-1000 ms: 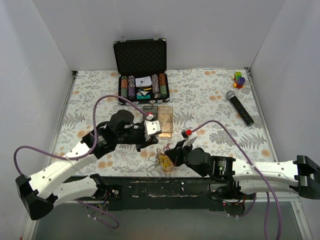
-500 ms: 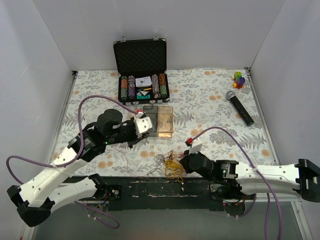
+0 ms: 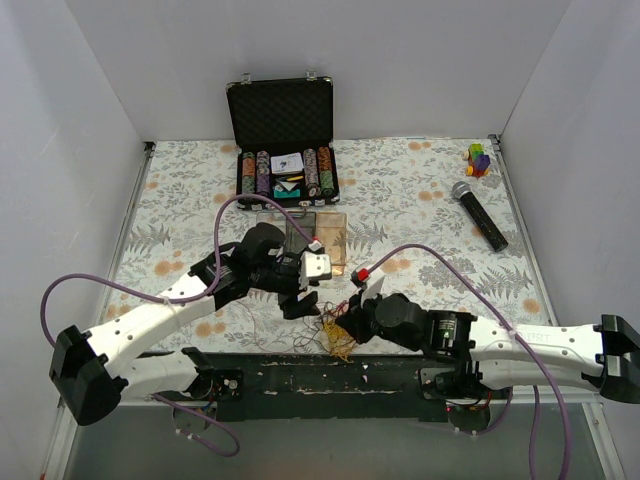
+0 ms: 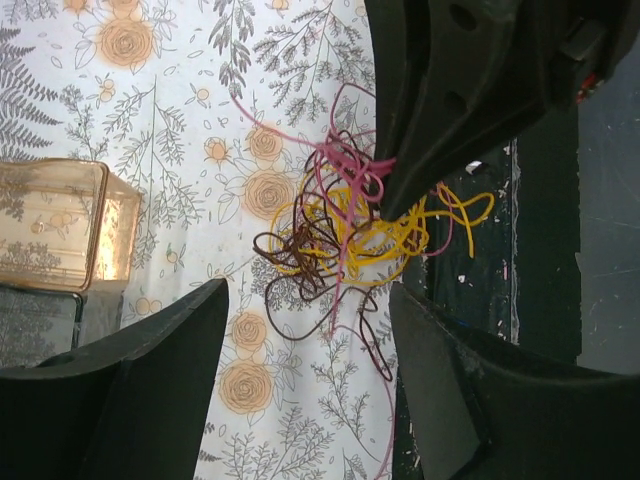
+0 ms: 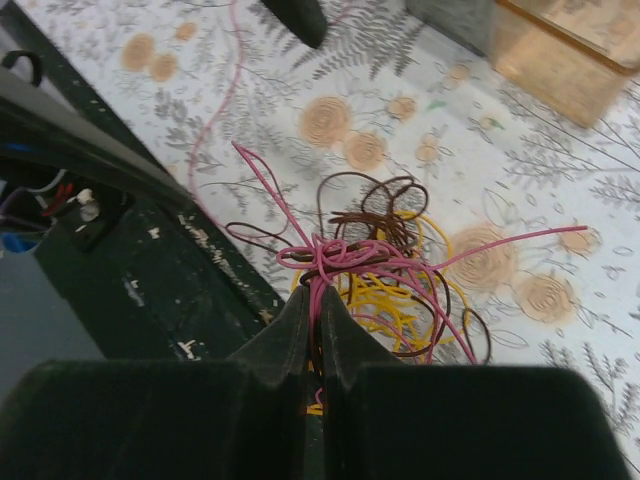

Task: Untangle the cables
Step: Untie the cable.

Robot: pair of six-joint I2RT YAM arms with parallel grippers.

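The cables (image 3: 334, 336) are a knot of thin pink, yellow and brown wires lying at the table's front edge, also seen in the left wrist view as the cables (image 4: 345, 235). My right gripper (image 5: 315, 296) is shut on pink strands at the near side of the knot (image 5: 385, 265); from the top it shows as the right gripper (image 3: 346, 326). My left gripper (image 4: 308, 292) hangs open just left of the knot, nothing between its fingers (image 4: 180, 340). From above, the left gripper (image 3: 302, 300) sits beside the tangle. One brown loop and a pink strand run between its fingers on the cloth.
An amber clear box (image 3: 326, 238) stands just behind the left gripper. An open poker chip case (image 3: 285, 150) is at the back, a microphone (image 3: 481, 216) and a colourful toy (image 3: 479, 158) at the right. The dark front rail (image 3: 330, 375) borders the knot.
My left gripper has opened and come down and slightly toward the front edge, to just beside the knot. The right gripper stays shut on the pink strands and has shifted slightly toward the front edge.
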